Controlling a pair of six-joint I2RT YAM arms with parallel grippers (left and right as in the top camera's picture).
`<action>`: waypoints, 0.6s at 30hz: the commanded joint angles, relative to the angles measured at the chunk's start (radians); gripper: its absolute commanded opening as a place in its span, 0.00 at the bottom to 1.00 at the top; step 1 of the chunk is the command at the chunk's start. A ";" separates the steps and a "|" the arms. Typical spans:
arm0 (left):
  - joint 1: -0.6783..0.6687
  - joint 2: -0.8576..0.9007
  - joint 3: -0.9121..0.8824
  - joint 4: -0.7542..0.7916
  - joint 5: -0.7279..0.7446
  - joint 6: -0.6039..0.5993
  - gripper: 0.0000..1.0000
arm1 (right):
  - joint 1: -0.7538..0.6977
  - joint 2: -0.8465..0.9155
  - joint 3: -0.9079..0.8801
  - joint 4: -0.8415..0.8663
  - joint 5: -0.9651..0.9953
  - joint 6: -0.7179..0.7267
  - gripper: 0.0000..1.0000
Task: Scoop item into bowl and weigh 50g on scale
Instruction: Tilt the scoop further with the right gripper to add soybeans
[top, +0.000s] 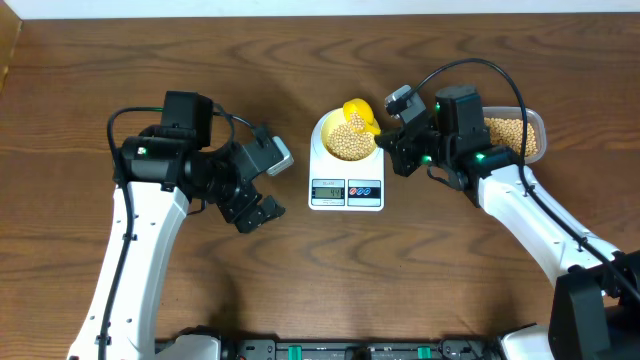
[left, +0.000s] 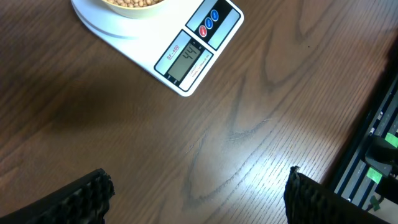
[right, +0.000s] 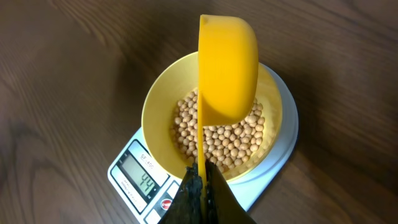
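The right arm reaches in from the near right corner of the table, its elbow low and its wrist turned toward the middle. The right pincer is pressed together on the thin handle of a bright yellow scoop. The scoop stands straight ahead of this pincer, turned on its side, over the pale yellow bowl. The beans lie in the bowl, under the scoop. The bowl sits on the white scale, just in front of the pincer. Behind the right wrist is a clear tub with more beans in it.

The left arm is bent, and the left pincer hovers over bare wood with its black fingers wide apart and nothing between them. The scale is ahead of it, apart from it.

The display reads "44". Beside it is printed "SF-400".
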 joint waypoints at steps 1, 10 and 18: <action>-0.002 -0.001 -0.005 -0.003 -0.006 0.009 0.90 | -0.004 0.000 0.008 0.004 -0.024 0.020 0.01; -0.002 -0.001 -0.005 -0.003 -0.006 0.009 0.91 | -0.018 0.000 0.008 0.055 -0.025 0.020 0.01; -0.002 -0.001 -0.005 -0.003 -0.006 0.009 0.91 | -0.010 0.000 0.008 0.027 0.006 -0.026 0.01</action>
